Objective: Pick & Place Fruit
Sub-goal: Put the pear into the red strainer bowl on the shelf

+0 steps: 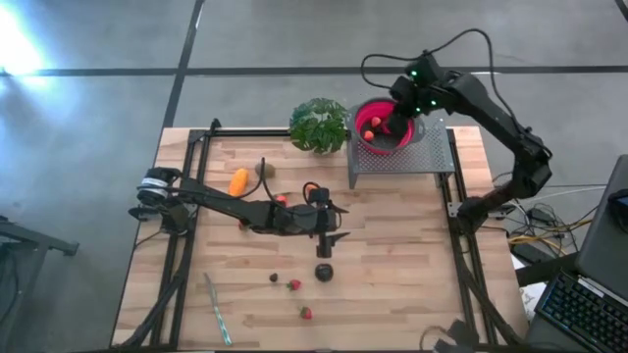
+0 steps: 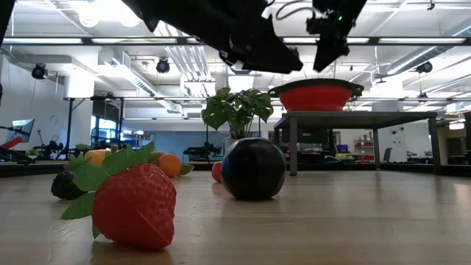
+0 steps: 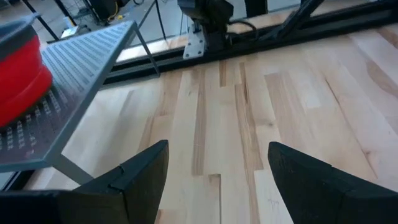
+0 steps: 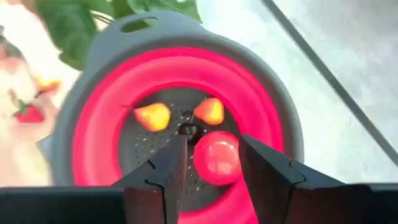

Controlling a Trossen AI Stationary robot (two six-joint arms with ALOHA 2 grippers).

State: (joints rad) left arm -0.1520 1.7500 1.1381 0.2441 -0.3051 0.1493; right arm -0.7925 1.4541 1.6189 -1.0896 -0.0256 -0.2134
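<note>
A wooden table point(image 1: 392, 235) seen from above, with two dark robot arms; at the far right stands a raised grey perforated stand point(image 1: 417, 157), and on it a red bowl with a grey rim point(image 1: 378, 142); just left of the stand sits a leafy green plant point(image 1: 319, 125).

The right gripper point(image 4: 211, 165) hangs over the bowl; its fingers are parted a little, and a red apple-like fruit point(image 4: 217, 159) shows between them, low in the bowl; whether the fingers touch it cannot be told; two small yellow-orange fruits point(image 4: 151, 116) lie on the bowl's grey perforated bottom beside it.

The left gripper point(image 1: 327, 235) reaches in from the left edge to the middle of the table, above the wood; its fingers point(image 3: 140, 177) stand wide apart and hold nothing.

Fruit on the table: an elongated orange piece point(image 1: 238, 181) and an olive-brown kiwi point(image 1: 264, 170) at the far left; a dark round fruit point(image 1: 324, 272) just near of the left gripper; a small dark berry point(image 1: 276, 277) and a strawberry point(image 1: 293, 284) to its left; another strawberry point(image 1: 306, 313) at the near edge; a thin pale stick point(image 1: 217, 307) lies at the near left.
</note>
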